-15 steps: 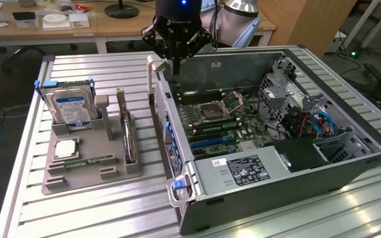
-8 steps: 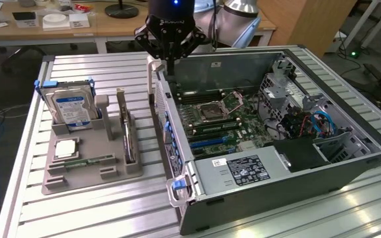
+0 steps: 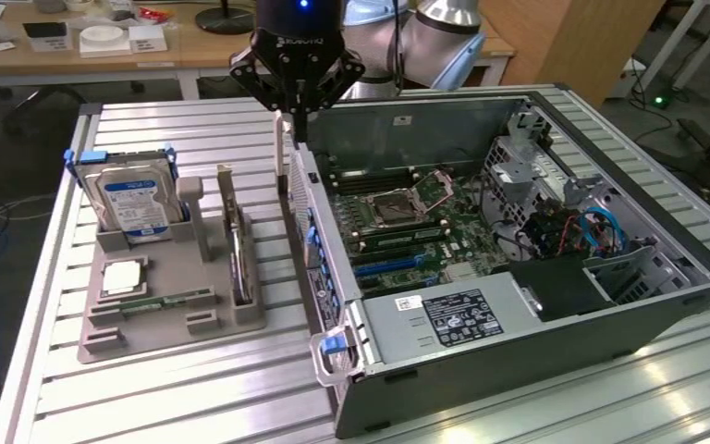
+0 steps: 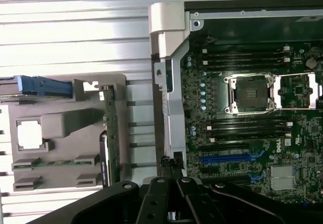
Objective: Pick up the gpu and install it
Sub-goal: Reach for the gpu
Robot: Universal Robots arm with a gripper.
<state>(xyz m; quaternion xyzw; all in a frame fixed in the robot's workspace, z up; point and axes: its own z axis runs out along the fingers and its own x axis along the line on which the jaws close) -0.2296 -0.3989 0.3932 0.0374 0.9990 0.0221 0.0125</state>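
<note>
Exterior view first. On a slatted aluminium surface point(image 3: 145, 388): a grey moulded holder tray point(image 3: 177, 277) at the exterior view's left and an open black computer case point(image 3: 651, 305) at its right, just beside each other. Standing on edge in the tray slot nearest the case: the gpu point(image 3: 238, 264), a thin flat circuit-board card with a silver metal bracket at its far end. Further left in the tray, upright, a boxy silver hard drive with a blue-white label point(image 3: 133, 205). Inside the case, a green motherboard point(image 3: 405, 227). Above the case wall that faces the tray: the black gripper point(image 3: 291, 118), fingers together, nothing clamped.

Wrist view next. Gripper point(image 4: 169, 166) closed and empty, over the silver edge of that same case wall. Gpu point(image 4: 112, 133) seen edge-on as a narrow green strip, seated in its slot of the tray point(image 4: 60, 123), untouched, near the wall. Motherboard point(image 4: 242, 133) on the other side of the wall, with a bare square processor socket point(image 4: 250, 95).
</note>
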